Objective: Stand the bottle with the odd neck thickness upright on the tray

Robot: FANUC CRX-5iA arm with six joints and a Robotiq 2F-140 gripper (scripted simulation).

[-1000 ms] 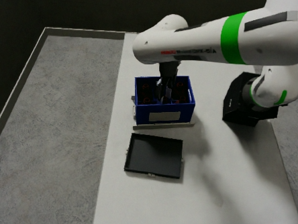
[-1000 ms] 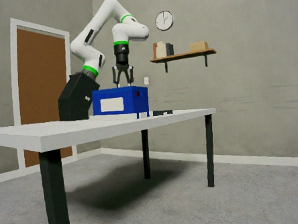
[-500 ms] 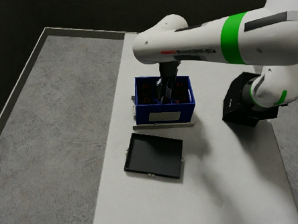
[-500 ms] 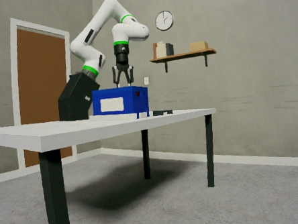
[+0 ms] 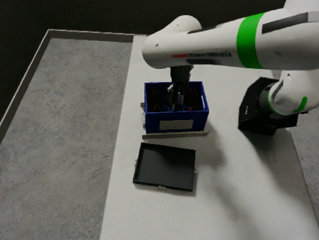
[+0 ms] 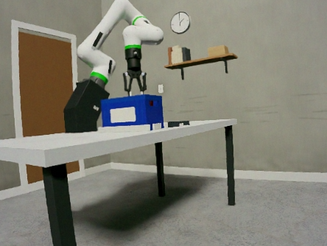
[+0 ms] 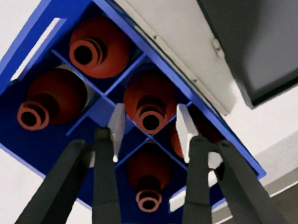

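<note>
While the white FANUC arm (image 5: 219,41) (image 6: 99,37) reached over the white table (image 5: 248,180) (image 6: 110,141) (image 7: 265,127), its black Robotiq gripper (image 5: 177,104) (image 6: 136,93) (image 7: 150,114) pointed down into a blue bottle crate (image 5: 152,122) (image 6: 152,112) (image 7: 167,72). The jaws stood partly spread, one on each side of the neck of a reddish-brown bottle (image 7: 150,95), with gaps visible between that neck and both pale fingertips, so nothing was pinched. Four more reddish-brown bottles stood around it in the divided crate: one at the upper left of the wrist view (image 7: 107,47), one at the left (image 7: 60,95), one below (image 7: 148,170) and one partly hidden behind a finger at the right (image 7: 205,130). Which neck differed in thickness could not be told. The crate stood level, a blank whitish label (image 5: 176,124) (image 6: 123,115) on its long side and a pale strip (image 5: 174,135) (image 6: 125,128) running along its foot. Near that side, apart from the crate, the shallow black tray (image 5: 165,169) (image 6: 178,124) (image 7: 270,35) lay flat on the table with no bottle on it.

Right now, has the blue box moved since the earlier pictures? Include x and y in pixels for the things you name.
No, the blue crate (image 5: 175,124) (image 6: 123,115) (image 7: 227,131) sits in the same place near the tray (image 5: 165,167) (image 7: 260,47).
</note>
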